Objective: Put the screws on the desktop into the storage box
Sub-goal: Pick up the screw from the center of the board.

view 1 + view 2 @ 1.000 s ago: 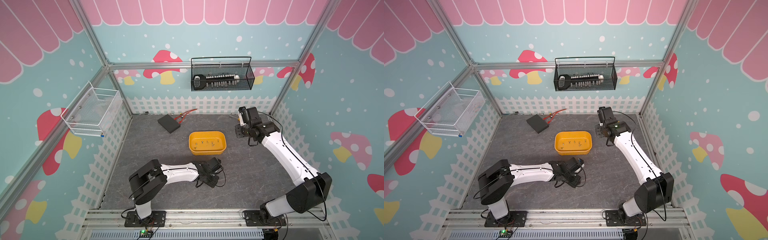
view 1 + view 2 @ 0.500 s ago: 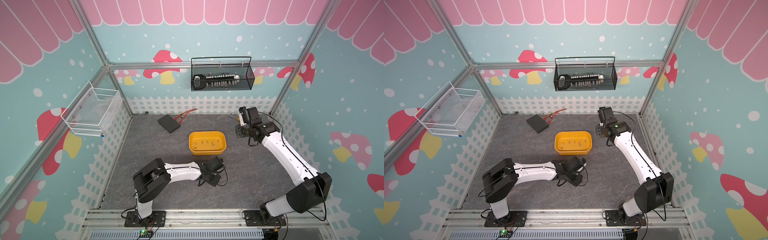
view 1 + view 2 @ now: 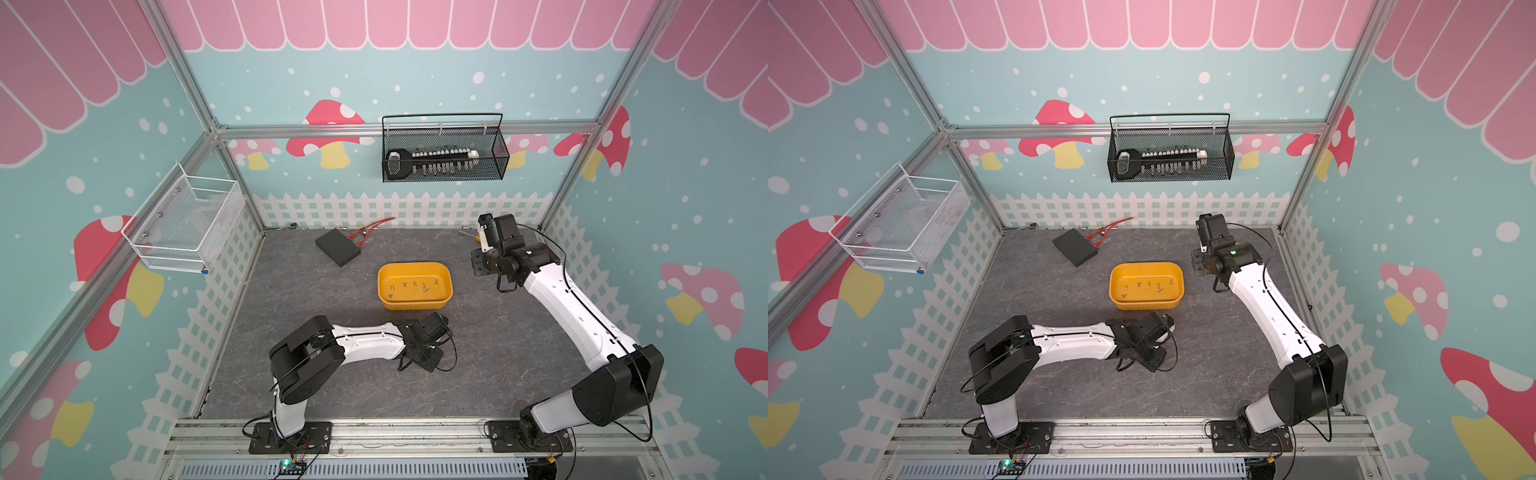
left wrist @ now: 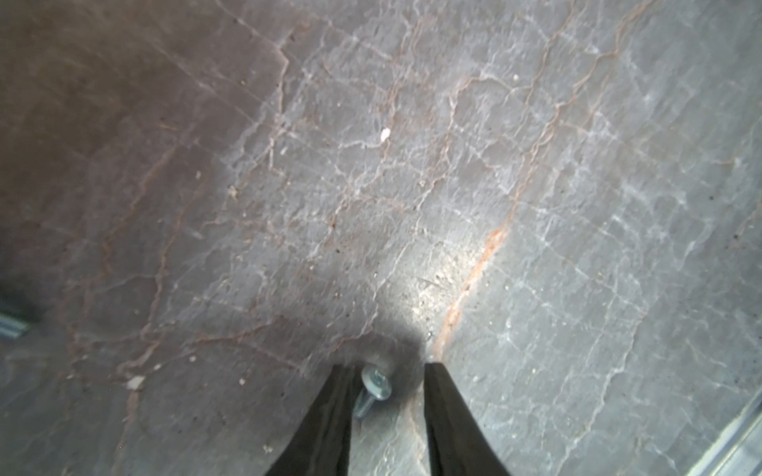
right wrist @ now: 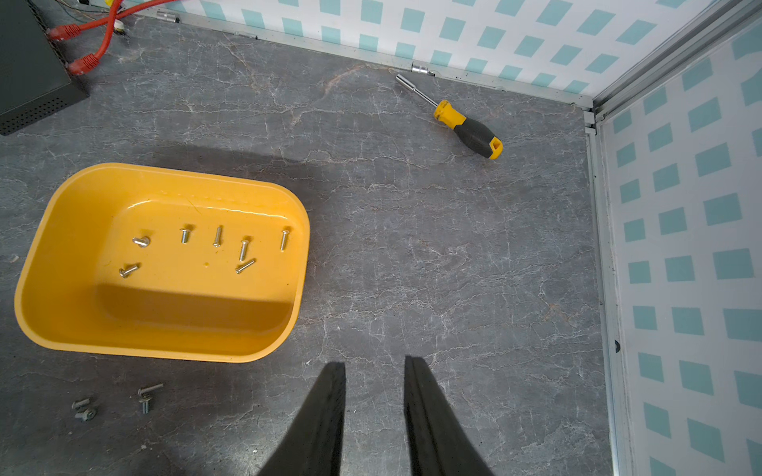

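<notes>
In the left wrist view my left gripper (image 4: 387, 366) stands open low over the desktop (image 4: 412, 185). A small silver screw (image 4: 373, 385) lies between its fingers, against one finger (image 4: 334, 412), with a gap to the opposite one. In both top views this gripper (image 3: 422, 357) points down just in front of the yellow storage box (image 3: 414, 264) (image 3: 1146, 264). Several screws (image 5: 216, 237) lie inside the box (image 5: 49, 255). More screws (image 5: 150, 389) (image 5: 84, 410) lie on the desktop by its front edge. My right gripper (image 5: 373, 360) (image 3: 478, 266) hangs open and empty, right of the box.
A yellow-and-black screwdriver (image 5: 468, 125) lies near the back right corner. A black device (image 3: 337, 247) with red cables (image 5: 86, 29) sits at the back left. On the back wall hangs a black mesh basket (image 3: 444, 160). A white mesh basket (image 3: 183, 224) hangs on the left wall.
The left gripper's jaws have come closer together, and the left arm's shoulder and elbow have shifted a little to the right. The right arm has not moved.
</notes>
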You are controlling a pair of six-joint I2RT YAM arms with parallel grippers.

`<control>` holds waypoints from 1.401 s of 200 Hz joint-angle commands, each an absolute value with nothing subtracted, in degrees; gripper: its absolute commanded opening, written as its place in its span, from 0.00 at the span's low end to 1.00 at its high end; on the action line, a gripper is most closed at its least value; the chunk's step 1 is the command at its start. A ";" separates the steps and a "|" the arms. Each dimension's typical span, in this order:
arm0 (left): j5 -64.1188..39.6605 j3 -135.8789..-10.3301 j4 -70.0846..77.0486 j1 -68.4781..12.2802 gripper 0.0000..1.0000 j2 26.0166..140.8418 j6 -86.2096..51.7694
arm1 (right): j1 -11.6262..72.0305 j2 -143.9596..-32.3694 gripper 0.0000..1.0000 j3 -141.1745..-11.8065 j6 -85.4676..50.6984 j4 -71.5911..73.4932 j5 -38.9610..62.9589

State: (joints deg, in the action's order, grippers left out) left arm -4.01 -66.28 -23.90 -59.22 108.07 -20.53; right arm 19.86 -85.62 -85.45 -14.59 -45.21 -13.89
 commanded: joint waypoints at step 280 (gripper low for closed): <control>0.96 -72.18 -32.94 -57.26 0.11 98.62 -19.84 | 19.50 -83.05 0.31 -84.30 -14.19 -44.27 -12.96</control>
State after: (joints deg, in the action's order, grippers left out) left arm -0.47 -68.49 -30.89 -58.89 101.03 -20.60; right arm 19.86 -84.55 -85.10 -14.52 -44.93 -13.04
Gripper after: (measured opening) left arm 0.109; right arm 0.308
